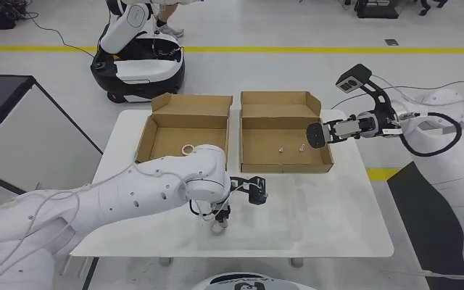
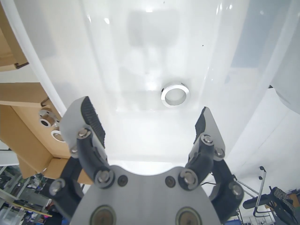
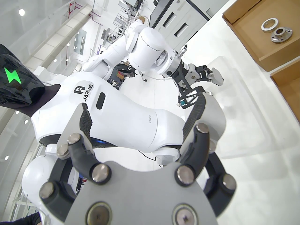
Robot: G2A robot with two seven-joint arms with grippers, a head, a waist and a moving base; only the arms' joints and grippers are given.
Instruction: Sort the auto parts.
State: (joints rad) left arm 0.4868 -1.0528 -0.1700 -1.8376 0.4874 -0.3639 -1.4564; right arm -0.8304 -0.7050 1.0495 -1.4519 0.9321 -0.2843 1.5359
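Note:
A silver metal ring [image 2: 175,94] lies flat on the white table just beyond my left gripper [image 2: 146,115], which hangs open right above it with nothing between its fingers. From the top, the left gripper [image 1: 217,216] sits near the table's front edge, in front of the left cardboard box [image 1: 190,106]. That box holds a ring [image 1: 188,150] and a flanged part [image 3: 281,34]. My right gripper [image 1: 317,135] is open and empty at the right wall of the right cardboard box [image 1: 279,103], which holds two small silver parts [image 1: 280,151].
Both boxes stand open side by side at the back of the white table [image 1: 326,217]. Another robot base [image 1: 138,69] stands on the floor behind the table. A dark bench [image 1: 14,90] is off to the left.

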